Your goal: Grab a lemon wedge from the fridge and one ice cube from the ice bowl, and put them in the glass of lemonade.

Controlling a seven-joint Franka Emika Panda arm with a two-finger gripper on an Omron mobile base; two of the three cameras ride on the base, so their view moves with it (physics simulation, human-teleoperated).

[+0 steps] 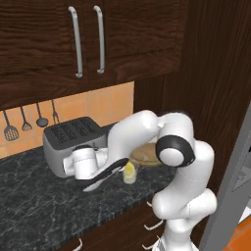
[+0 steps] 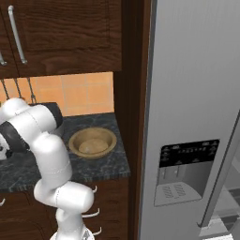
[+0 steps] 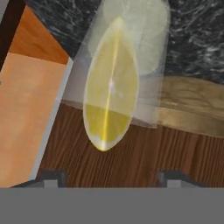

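Yellow lemon wedge (image 3: 108, 98) half inside clear glass of lemonade (image 3: 127, 57), gripper (image 3: 109, 178) fingers spread.

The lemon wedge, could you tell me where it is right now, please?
The lemon wedge sits in the glass of lemonade on the dark counter, right of the toaster and in front of the ice bowl.

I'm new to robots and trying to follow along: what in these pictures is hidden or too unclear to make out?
- Small clear glass of lemonade, left base view: the white arm covers its left side; whether the tiny yellow lemon wedge is fully inside is unclear.
- Wide tan wooden ice bowl, right base view: a pale floor inside; single cubes too blurred.
- Tall grey fridge: cut off by the edges; interior mostly hidden.
- End effector, hand view: only tips show.
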